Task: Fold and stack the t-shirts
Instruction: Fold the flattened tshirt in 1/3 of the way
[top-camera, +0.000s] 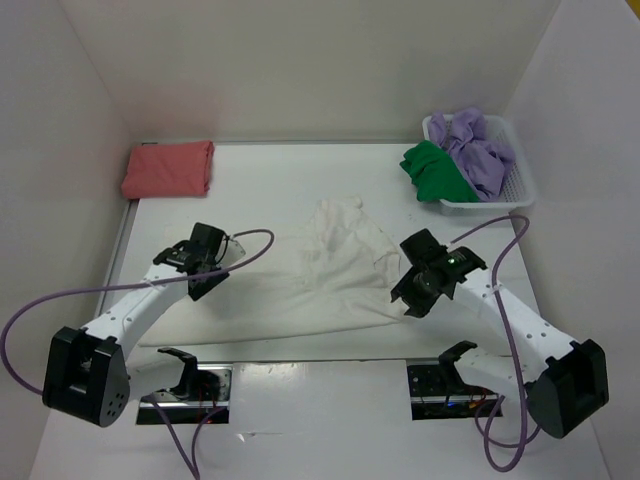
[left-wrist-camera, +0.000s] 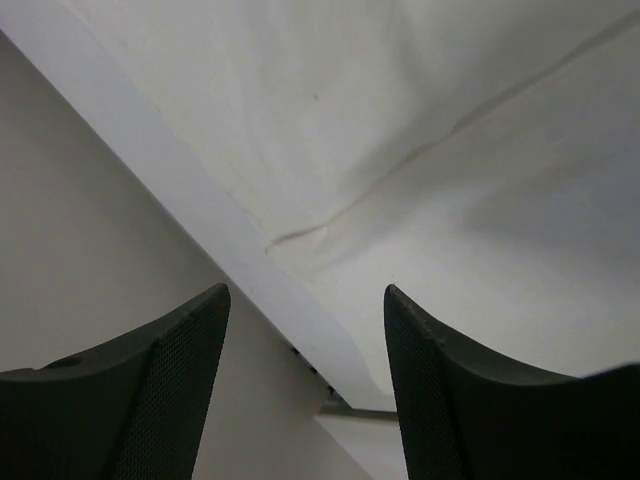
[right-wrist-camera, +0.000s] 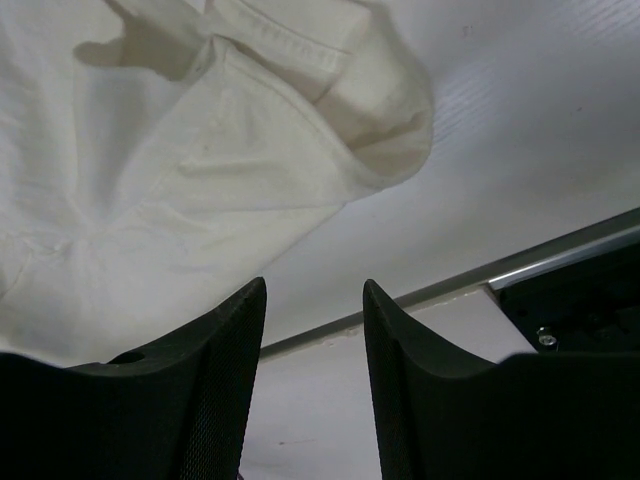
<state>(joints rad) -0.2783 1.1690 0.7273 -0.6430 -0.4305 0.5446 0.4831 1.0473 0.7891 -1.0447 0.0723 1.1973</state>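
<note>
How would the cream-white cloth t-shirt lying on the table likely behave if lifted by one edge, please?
It would probably hang limp: the cream-white cloth t-shirt lies creased and bunched at its far end. Pushed, it would likely ruck up rather than slide whole, as its sleeve hem curls over.

Robot lab test booth: white panel walls (top-camera: 320, 60) enclosing a white table (top-camera: 270, 190).

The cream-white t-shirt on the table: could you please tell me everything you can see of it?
The cream-white t-shirt is soft, thin-looking cloth, lying unfolded and rumpled on the white table, flaring wide toward the arms. A sleeve with a stitched hem curls at its right side. Nothing but the table visibly touches it; the left gripper and right gripper flank it, fingers open, holding nothing.
</note>
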